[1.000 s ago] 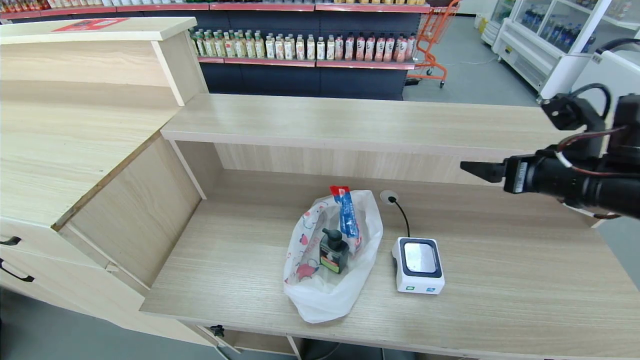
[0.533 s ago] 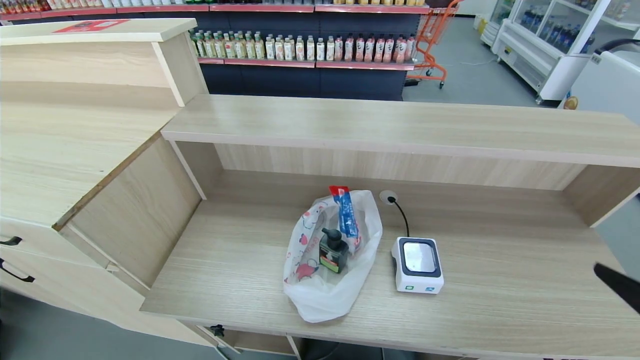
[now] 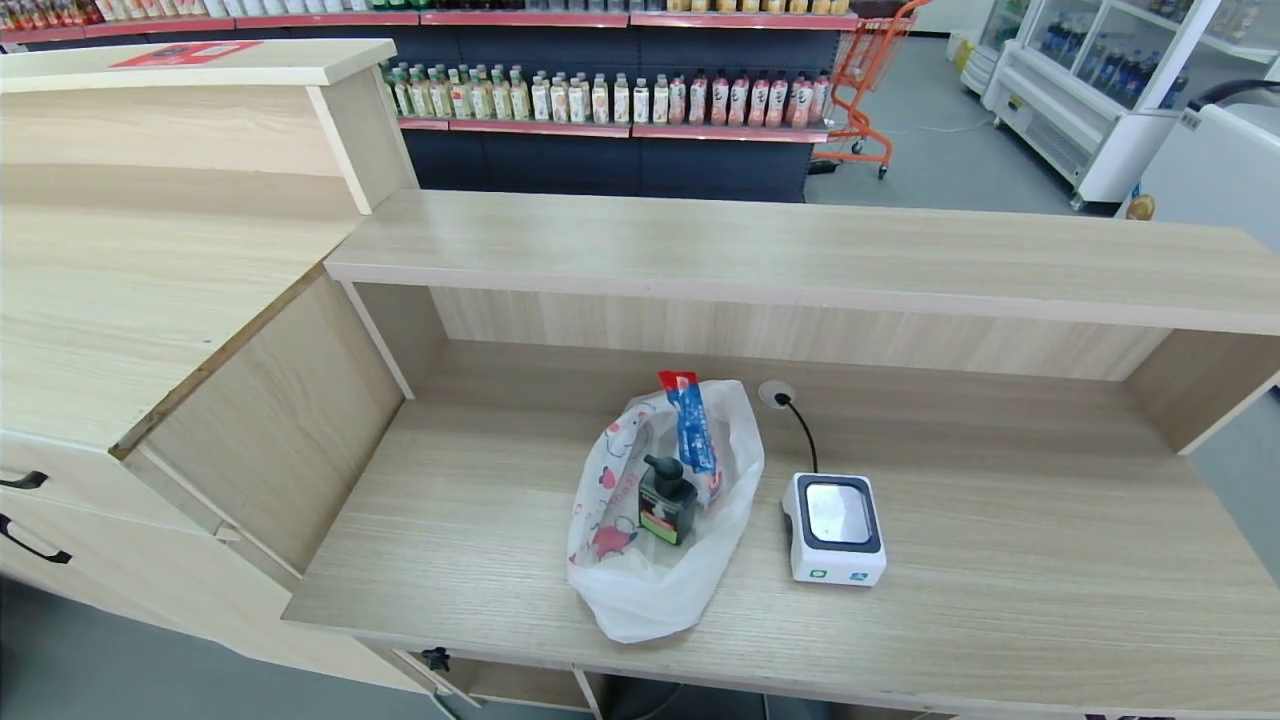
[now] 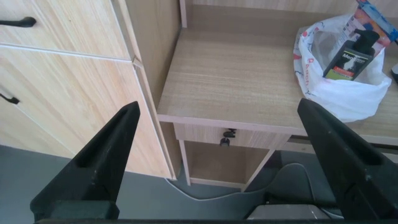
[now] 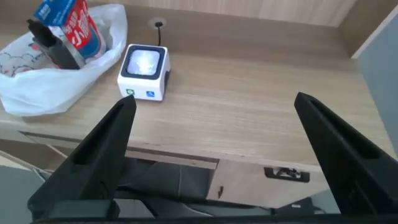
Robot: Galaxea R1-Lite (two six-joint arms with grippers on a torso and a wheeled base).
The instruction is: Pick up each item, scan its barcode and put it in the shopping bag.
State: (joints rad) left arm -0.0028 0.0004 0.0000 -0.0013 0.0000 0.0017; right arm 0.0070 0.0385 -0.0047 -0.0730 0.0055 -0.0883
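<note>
Bottle (image 3: 667,512), maybe soap, half-hidden in shopping bag (image 3: 640,600); left gripper (image 4: 219,104), right gripper (image 5: 214,98) wide, empty.

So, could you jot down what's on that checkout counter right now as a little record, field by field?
Bag: white shopping bag, lying open on the wooden counter
In the bag: dark pump bottle and blue-and-red packet
Scanner: white scanner, beside the bag on the robot's right, apart from it
Left gripper: open, holding nothing
Right gripper: open, holding nothing
</note>
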